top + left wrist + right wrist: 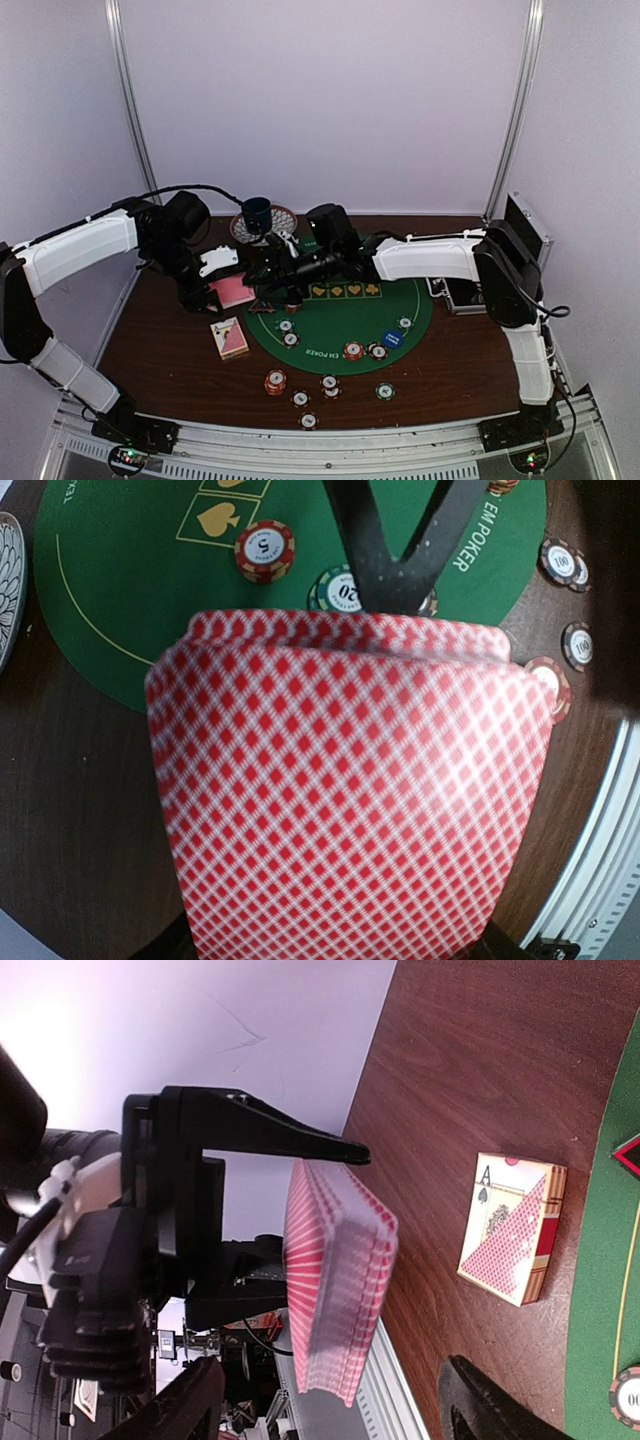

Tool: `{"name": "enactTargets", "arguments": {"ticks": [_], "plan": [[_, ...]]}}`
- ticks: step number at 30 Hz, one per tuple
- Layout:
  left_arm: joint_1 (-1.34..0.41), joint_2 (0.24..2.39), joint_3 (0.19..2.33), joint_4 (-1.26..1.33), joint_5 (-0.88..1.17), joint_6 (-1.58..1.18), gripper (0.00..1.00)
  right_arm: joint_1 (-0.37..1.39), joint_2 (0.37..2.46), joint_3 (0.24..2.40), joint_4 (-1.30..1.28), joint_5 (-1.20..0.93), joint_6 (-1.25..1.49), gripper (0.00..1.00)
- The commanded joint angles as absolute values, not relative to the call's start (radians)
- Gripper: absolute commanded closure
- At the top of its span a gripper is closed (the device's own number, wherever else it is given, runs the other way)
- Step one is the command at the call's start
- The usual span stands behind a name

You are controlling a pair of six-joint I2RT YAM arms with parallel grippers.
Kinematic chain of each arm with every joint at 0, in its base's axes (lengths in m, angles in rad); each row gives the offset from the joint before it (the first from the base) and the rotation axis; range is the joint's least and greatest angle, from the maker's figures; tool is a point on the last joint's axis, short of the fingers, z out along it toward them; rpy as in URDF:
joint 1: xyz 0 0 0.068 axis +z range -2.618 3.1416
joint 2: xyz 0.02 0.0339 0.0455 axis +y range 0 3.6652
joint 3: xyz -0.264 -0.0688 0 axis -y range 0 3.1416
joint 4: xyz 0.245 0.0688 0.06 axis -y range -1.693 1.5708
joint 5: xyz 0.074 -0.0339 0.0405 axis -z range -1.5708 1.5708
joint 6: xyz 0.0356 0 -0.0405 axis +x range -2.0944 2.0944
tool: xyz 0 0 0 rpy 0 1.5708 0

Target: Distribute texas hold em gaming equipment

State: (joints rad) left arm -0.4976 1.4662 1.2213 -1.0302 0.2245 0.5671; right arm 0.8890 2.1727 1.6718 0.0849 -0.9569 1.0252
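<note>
My left gripper [212,287] is shut on a deck of pink-backed playing cards [232,291], held on edge above the table's left part. The deck [350,790] fills the left wrist view. In the right wrist view the deck [335,1280] stands between my right gripper's [335,1410] open fingers [180,1405], with a gap on each side. The right gripper [272,283] reaches in from the right. Several poker chips [275,381] lie near the front edge, and others [352,350] lie on the green mat [340,310] beside a blue button [392,339].
A card box [230,338] lies flat left of the mat, below the held deck. A dark mug [256,213] stands on a patterned plate [283,220] at the back. A metal case [525,235] stands at the right edge. A red-rimmed triangle [630,1155] lies on the mat.
</note>
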Motion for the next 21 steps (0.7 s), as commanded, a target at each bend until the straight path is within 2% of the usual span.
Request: {"name": "enactTargets", "arguments": {"ticks": [1,13,17,21], "plan": [[-0.502,1.471,1.263,-1.032,0.247,0.562,1.0,0.898,2.214,1.719,0.141,-0.997,1.072,0.24],[-0.509,1.491,1.285,-1.039,0.249,0.568,1.0,0.917,2.319,1.833,0.232,-1.048,1.179,0.31],[-0.511,1.498,1.294,-1.039,0.247,0.568,1.0,0.921,2.347,1.859,0.252,-1.064,1.209,0.39],[-0.512,1.508,1.304,-1.039,0.247,0.565,1.0,0.921,2.367,1.858,0.324,-1.072,1.267,0.57]]}}
